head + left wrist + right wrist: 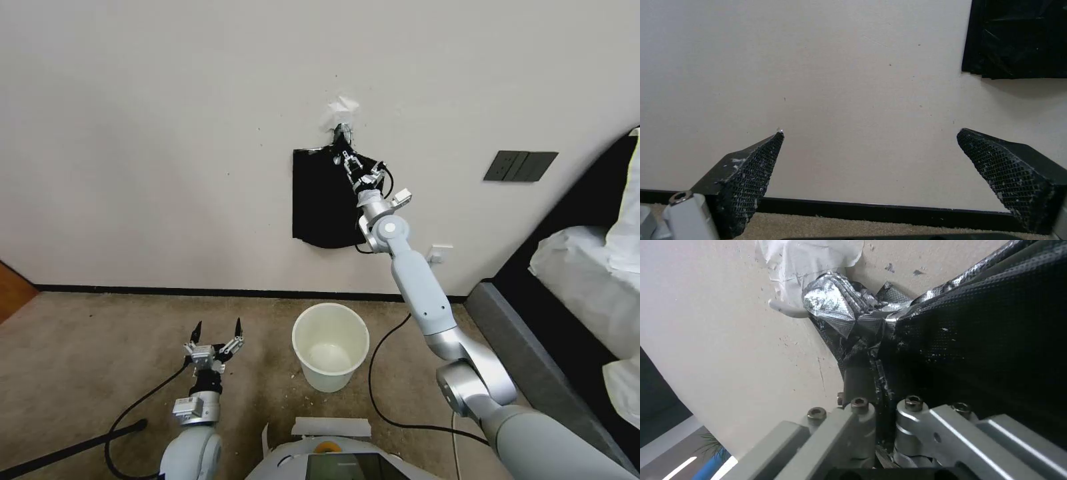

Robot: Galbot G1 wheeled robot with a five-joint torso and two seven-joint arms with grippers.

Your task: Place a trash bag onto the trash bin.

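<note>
— On the wall (167,133), above the trash bin: what is listed first?

— Item one, black bags (323,200): a flat black hanging sheet with a rounded lower edge, hung from a white hook (789,310) under a scrap of white tape (341,107). At its top by the hook, the trash bag (835,306): thin glossy black film, bunched, with silvery creases.

— And the trash bin itself?

— Item two, trash bin (331,353): round, cream-white, tapering sides, plain rim, upright on the brown carpet (100,347), below the hanging black sheet and clear of the wall.

— Arms?

— Right arm stretched up and away from the bin to the wall; right gripper (345,155) at the top corner of the black sheet, just below the hook. Its fingers (951,340) are drawn close together with crumpled black film pinched between them. Left arm low, beside the bin on the robot's left; left gripper (217,328) pointing at the wall, fingers (751,176) spread wide, holding nothing.

— Other entries?

— Dark bed frame with white bedding (587,267) to the right of the bin; a dark switch plate (520,165) and a small white socket (440,253) on the wall above it; a black cable (380,373) looping on the carpet just beside the bin.
</note>
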